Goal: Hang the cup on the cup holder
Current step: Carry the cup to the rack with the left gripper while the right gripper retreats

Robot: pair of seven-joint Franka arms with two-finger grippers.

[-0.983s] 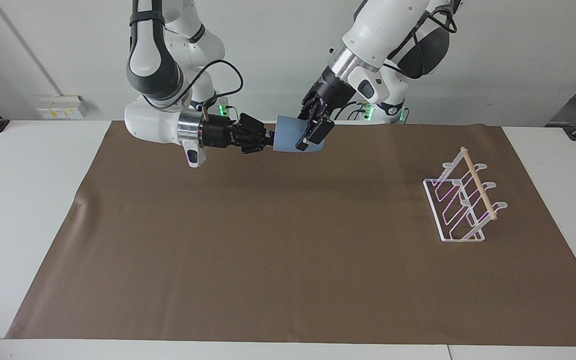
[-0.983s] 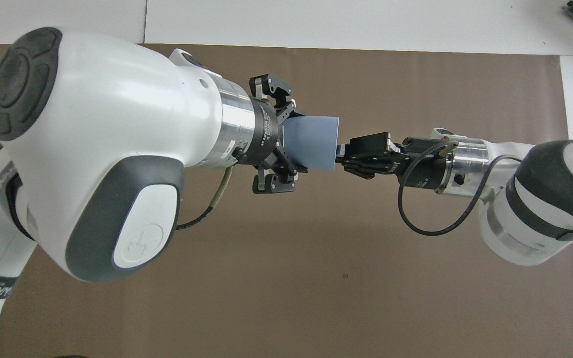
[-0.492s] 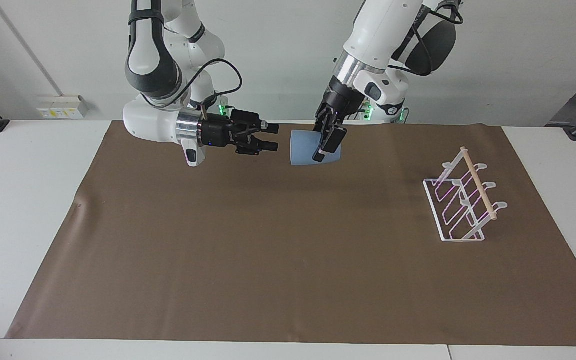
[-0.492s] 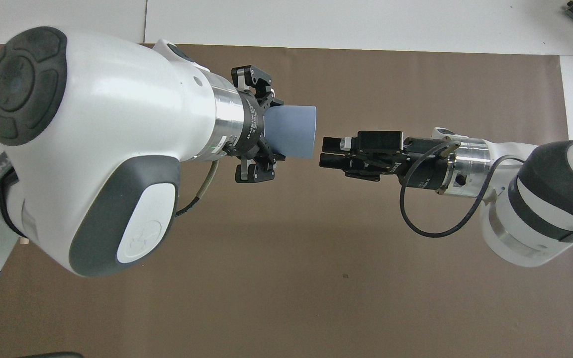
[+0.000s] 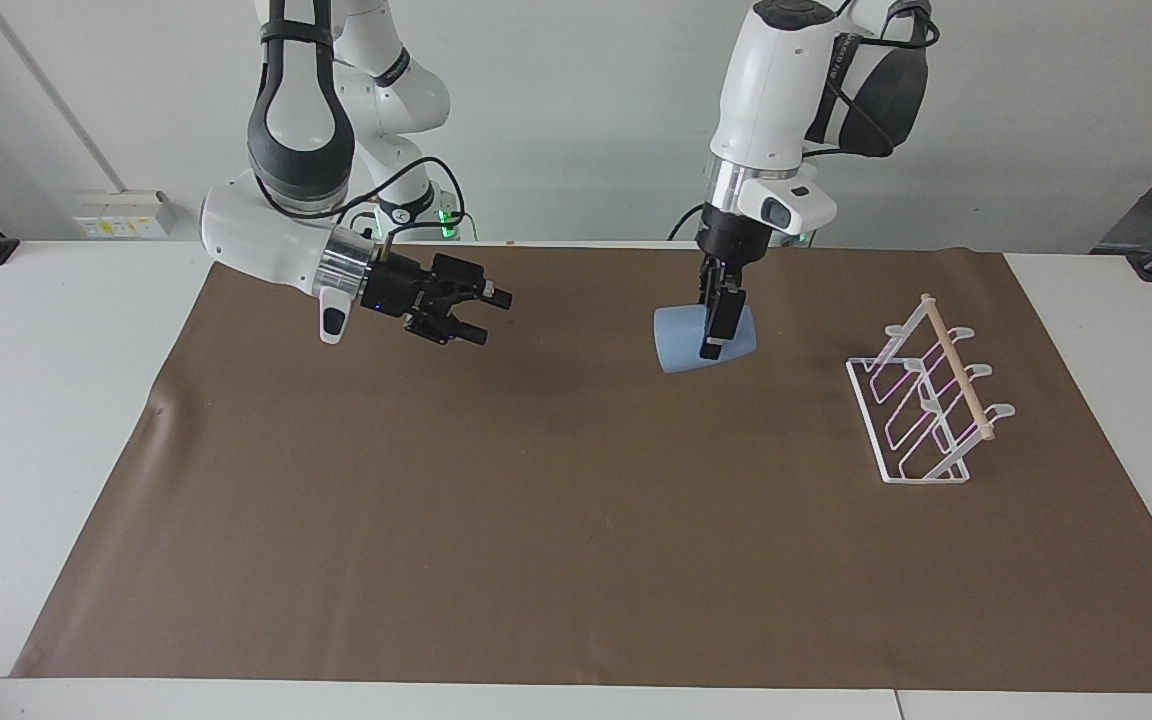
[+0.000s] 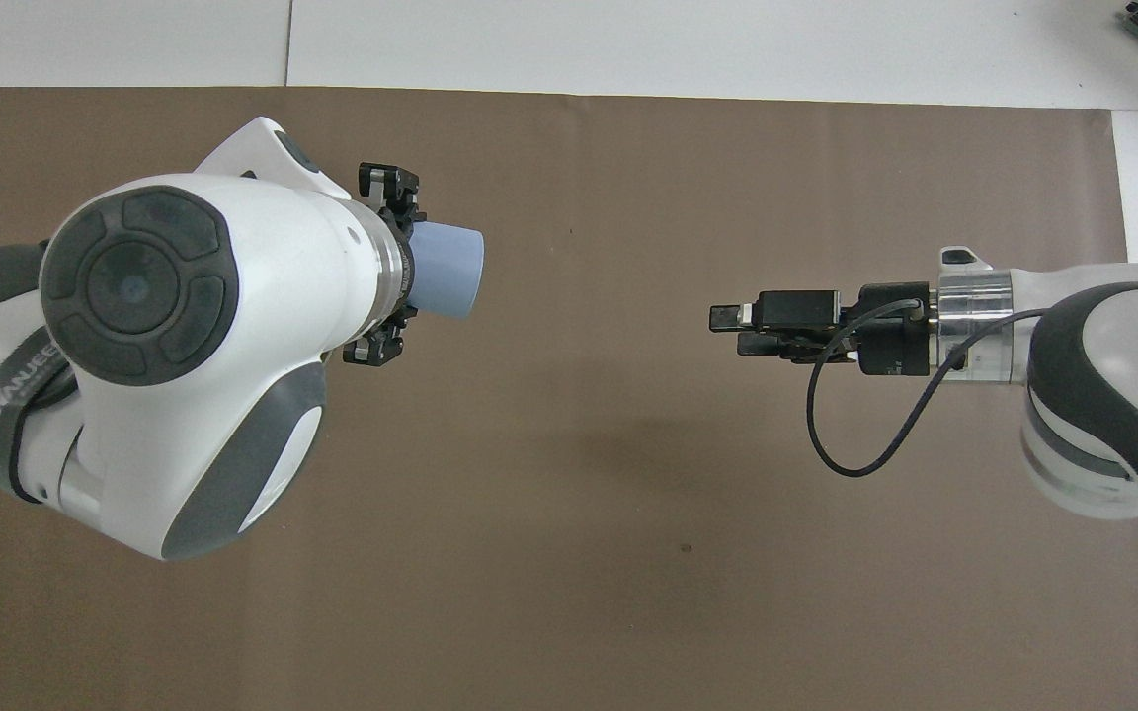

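Above the brown mat (image 5: 536, 520), short of the cup holder (image 5: 921, 400) at the left arm's end of the worktop: the cup (image 5: 681, 345), lying sideways, clamped across its wall in the left tool (image 5: 721, 322). Best carried level toward a prong, mouth turned to meet it, then eased on slowly. Right tool (image 5: 481, 315) over the mat, well apart, fingers spread, holding nothing, still drawing back.

The left arm reaches down from its base with its wrist near vertical, its tool (image 5: 721, 325) pointing straight down, fingers clamped on the light-blue cup (image 5: 681, 345) held on its side. The right arm stretches level, its tool (image 5: 481, 312) pointing sideways with fingers spread and nothing between them.
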